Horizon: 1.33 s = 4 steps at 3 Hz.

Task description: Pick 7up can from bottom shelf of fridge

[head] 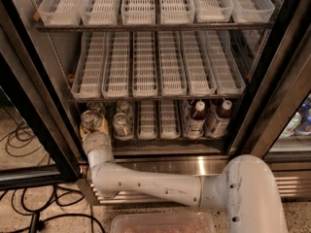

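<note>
The fridge [272, 81] stands open, with a black door frame and white slotted trays. On the bottom shelf [155, 139], several silvery 7up cans stand at the left: one at the front left [91, 119], one beside it [122, 124], and more behind them [124, 107]. My gripper [93, 129] is at the front-left can, reaching in from below on a white arm [146, 183]. Its wrist [98, 147] hides the lower part of that can.
Two white-capped bottles with white labels [196, 119] [219, 118] stand at the right of the bottom shelf. Two higher racks hold white trays [155, 67]. A ribbed steel base [291, 186] lies below. Black cables [19, 135] lie on the floor at the left. A clear bin [163, 223] is at the bottom edge.
</note>
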Motion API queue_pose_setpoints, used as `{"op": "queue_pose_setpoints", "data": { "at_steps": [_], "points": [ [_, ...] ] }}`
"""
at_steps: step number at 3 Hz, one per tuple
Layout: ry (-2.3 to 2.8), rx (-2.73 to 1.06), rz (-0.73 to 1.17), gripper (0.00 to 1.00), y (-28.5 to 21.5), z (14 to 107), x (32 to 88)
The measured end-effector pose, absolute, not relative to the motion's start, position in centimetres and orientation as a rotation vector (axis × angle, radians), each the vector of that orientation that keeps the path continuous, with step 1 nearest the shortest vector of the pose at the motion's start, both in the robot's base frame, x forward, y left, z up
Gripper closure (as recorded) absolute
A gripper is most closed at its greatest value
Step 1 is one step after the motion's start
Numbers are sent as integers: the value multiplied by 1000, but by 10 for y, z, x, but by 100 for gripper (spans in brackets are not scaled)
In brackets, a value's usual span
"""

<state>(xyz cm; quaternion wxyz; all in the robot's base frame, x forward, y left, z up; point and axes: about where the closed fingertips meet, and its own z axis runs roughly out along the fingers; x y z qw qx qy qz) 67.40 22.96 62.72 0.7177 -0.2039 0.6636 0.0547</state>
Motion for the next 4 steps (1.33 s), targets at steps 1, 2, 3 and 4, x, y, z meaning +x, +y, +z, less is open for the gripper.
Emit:
{"op": "queue_pose_setpoints", "data": {
  "at_steps": [1, 2, 3, 4],
  "points": [
    [1490, -497, 152, 100, 238, 639, 670],
    [1515, -551, 134, 100, 233, 646, 661],
    [1551, -593, 92, 100, 214, 652, 649],
    [1607, -622, 95, 100, 183, 657, 636]
  ]
}}
